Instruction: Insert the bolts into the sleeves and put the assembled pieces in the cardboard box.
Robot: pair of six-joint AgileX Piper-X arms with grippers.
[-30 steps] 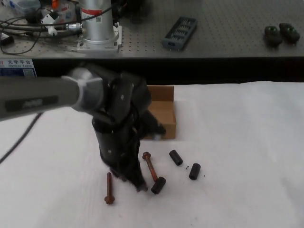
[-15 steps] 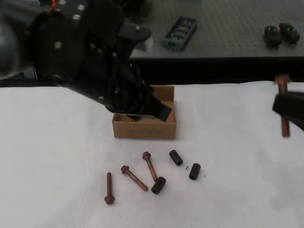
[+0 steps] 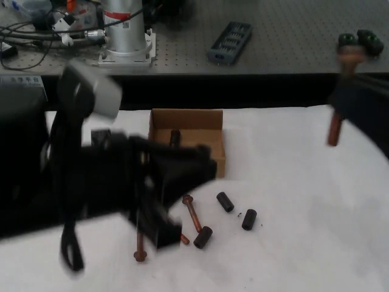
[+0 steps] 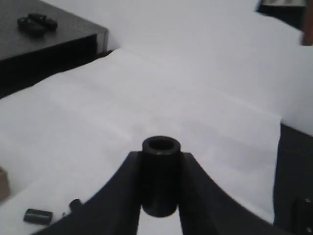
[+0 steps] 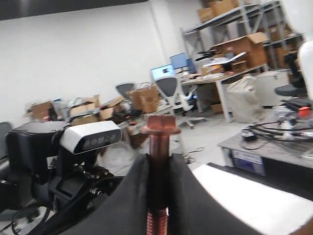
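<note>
The left end effector [image 4: 160, 164] pinches a sleeve [image 4: 160, 188], axis across its fingers, low left in the high view. The right end effector [image 5: 157, 169] grips a bolt [image 5: 160, 129] upright at upper right, well apart.

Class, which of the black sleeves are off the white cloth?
The sleeve clamped between the left gripper's jaws, and the one in the box. The other three sleeves lie on their sides on the cloth.
</note>
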